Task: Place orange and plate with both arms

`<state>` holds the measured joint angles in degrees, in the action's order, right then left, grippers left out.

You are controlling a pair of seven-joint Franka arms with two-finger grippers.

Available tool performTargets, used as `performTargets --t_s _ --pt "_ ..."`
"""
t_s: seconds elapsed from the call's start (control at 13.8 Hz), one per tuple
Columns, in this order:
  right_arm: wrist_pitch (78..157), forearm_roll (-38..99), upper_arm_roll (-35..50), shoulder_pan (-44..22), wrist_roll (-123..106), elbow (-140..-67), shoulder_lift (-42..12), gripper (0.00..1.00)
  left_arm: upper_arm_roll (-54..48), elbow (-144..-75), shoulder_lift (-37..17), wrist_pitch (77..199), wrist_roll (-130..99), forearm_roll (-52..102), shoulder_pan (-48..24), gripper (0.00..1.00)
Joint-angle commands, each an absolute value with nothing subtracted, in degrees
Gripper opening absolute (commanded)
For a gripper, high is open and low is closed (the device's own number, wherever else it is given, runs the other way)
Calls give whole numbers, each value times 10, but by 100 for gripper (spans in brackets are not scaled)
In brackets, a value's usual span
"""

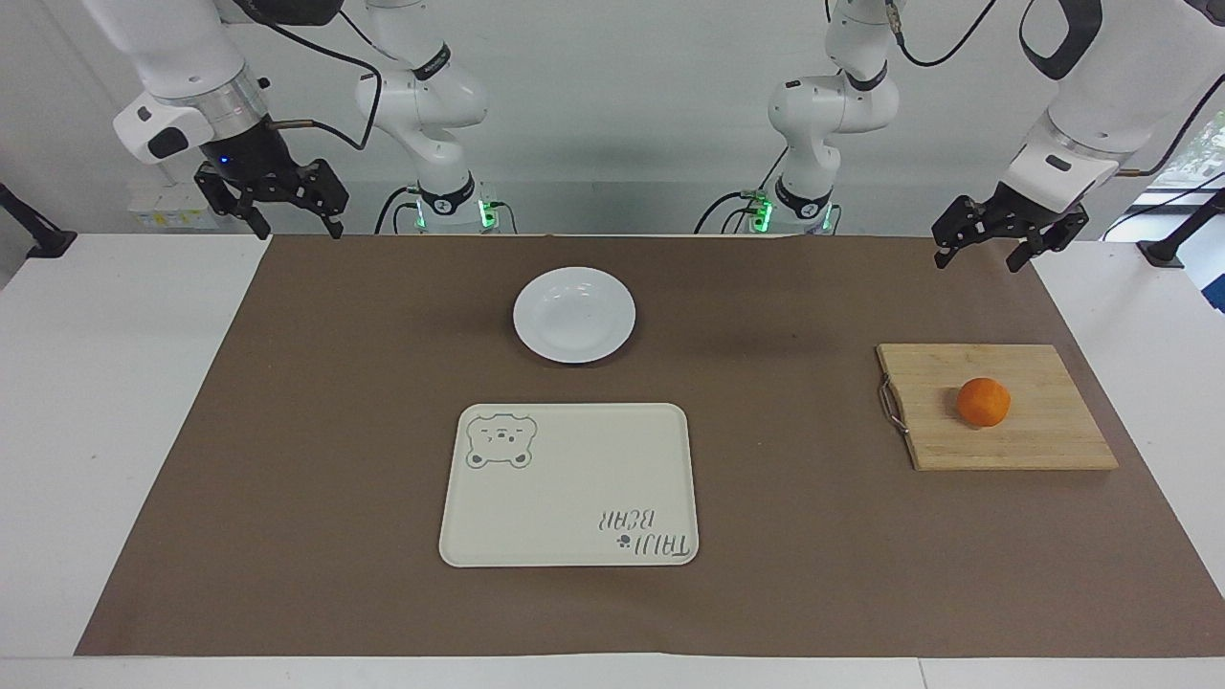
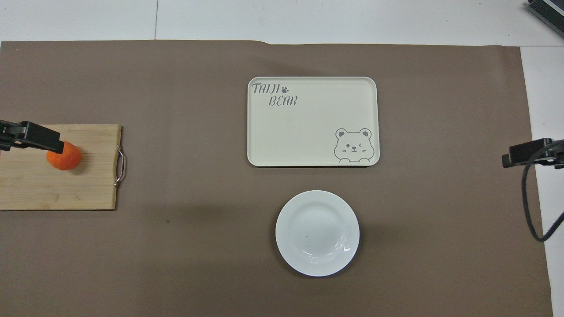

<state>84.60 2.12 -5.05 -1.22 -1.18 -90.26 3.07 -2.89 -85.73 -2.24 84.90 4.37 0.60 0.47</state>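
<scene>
The orange [image 1: 983, 401] lies on a wooden cutting board [image 1: 1043, 435] toward the left arm's end of the table; it also shows in the overhead view [image 2: 66, 157]. The white plate [image 1: 574, 314] sits empty on the brown mat, nearer to the robots than the cream bear tray [image 1: 569, 484]. My left gripper [image 1: 984, 254] hangs open and empty, high over the mat's edge, well clear of the orange. My right gripper [image 1: 297, 230] hangs open and empty over the mat's edge at the right arm's end. In the overhead view a left gripper finger [image 2: 33, 136] overlaps the orange.
The plate [image 2: 317, 233] and tray [image 2: 313, 121] lie mid-table in the overhead view. The cutting board [image 2: 88, 189] has a metal handle [image 2: 120, 166] on its side toward the tray. The brown mat [image 1: 287, 431] covers most of the white table.
</scene>
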Motion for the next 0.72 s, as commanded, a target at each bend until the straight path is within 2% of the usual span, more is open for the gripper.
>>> performTargets --t_s 0.0,0.65 --pt "838 32 -51 -8 -1 -903 37 100 -33 -838 -33 849 54 -2 11 100" --pt "835 32 -47 -9 -1 -903 37 100 -31 -837 -46 855 135 -6 41 100"
